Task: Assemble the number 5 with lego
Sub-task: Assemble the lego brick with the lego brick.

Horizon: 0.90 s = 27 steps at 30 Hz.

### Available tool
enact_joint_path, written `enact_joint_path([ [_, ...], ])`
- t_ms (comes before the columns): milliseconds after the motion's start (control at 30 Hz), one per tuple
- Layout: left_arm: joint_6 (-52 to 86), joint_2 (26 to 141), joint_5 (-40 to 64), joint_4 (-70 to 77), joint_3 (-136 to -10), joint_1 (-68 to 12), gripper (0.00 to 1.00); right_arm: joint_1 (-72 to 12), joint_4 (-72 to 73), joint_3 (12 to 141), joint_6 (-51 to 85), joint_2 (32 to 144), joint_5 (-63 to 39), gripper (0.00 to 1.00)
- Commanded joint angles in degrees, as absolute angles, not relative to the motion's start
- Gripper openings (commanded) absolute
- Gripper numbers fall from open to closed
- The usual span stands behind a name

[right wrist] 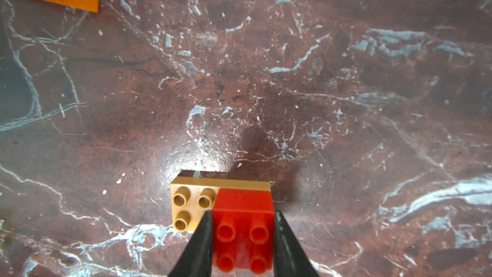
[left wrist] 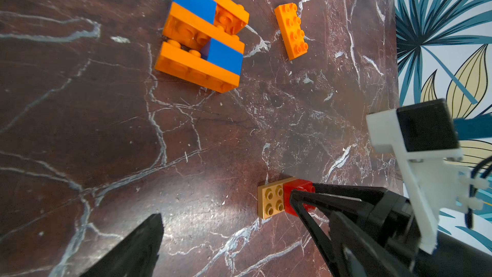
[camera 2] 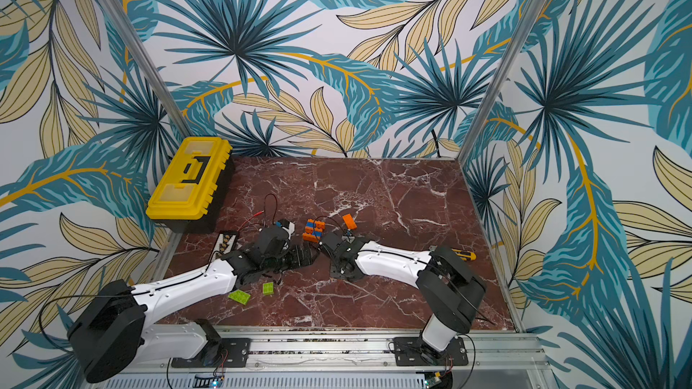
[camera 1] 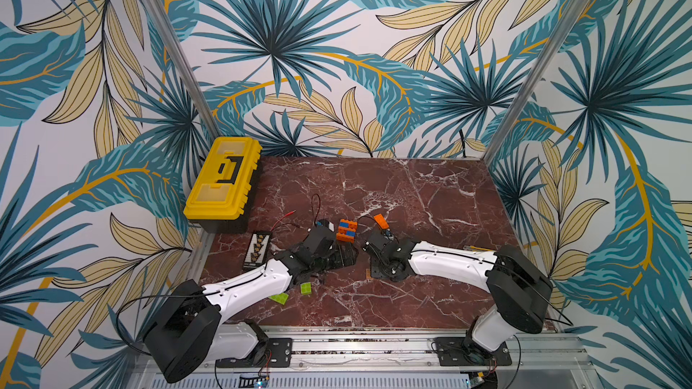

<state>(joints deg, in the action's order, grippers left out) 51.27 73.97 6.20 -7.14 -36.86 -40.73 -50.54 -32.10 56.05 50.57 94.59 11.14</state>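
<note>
An assembly of orange and blue lego (camera 1: 346, 231) (left wrist: 198, 71) lies on the marble table, with a loose long orange brick (camera 1: 382, 221) (left wrist: 291, 30) just to its right. My right gripper (right wrist: 243, 213) (camera 1: 369, 245) is shut on a small red brick (right wrist: 243, 225) (left wrist: 299, 186). That brick sits on one half of a tan brick (right wrist: 186, 203) (left wrist: 271, 201), low at the table surface, nearer than the assembly. In the top right view this pair is hidden under the gripper. My left gripper (left wrist: 239, 235) (camera 1: 346, 256) stands open beside it, holding nothing. Two lime green bricks (camera 1: 306, 288) (camera 1: 279, 298) lie by the left arm.
A yellow toolbox (camera 1: 222, 177) stands at the back left. A black tray of small parts (camera 1: 256, 250) and loose red and black wires (camera 1: 296, 215) lie left of the left gripper. A yellow utility knife (camera 2: 464, 255) lies behind the right arm. Walls enclose the table on three sides.
</note>
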Motion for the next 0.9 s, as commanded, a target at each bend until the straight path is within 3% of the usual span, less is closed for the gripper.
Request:
enact_joint_path([
  [0, 51.5, 74.4, 5.1, -7.5, -39.0, -40.9, 1.00, -51.4, -36.3, 53.0, 50.5, 96.5, 10.8, 0.23],
  [233, 51.8, 74.8, 5.1, -7.4, -39.1, -40.8, 1.00, -52.0, -35.3, 50.7, 51.6, 98.3, 11.9, 0.23],
  [600, 52.0, 74.1, 4.1, -8.8, -39.0, -40.9, 1.00, -49.3, -34.4, 49.6, 51.9, 104.4, 4.0, 0.15],
  [867, 52.6, 73.9, 3.4, -9.1, -38.5, -40.6, 1.00, -49.1, -40.4, 51.8, 48.1, 111.2, 5.2, 0.14],
])
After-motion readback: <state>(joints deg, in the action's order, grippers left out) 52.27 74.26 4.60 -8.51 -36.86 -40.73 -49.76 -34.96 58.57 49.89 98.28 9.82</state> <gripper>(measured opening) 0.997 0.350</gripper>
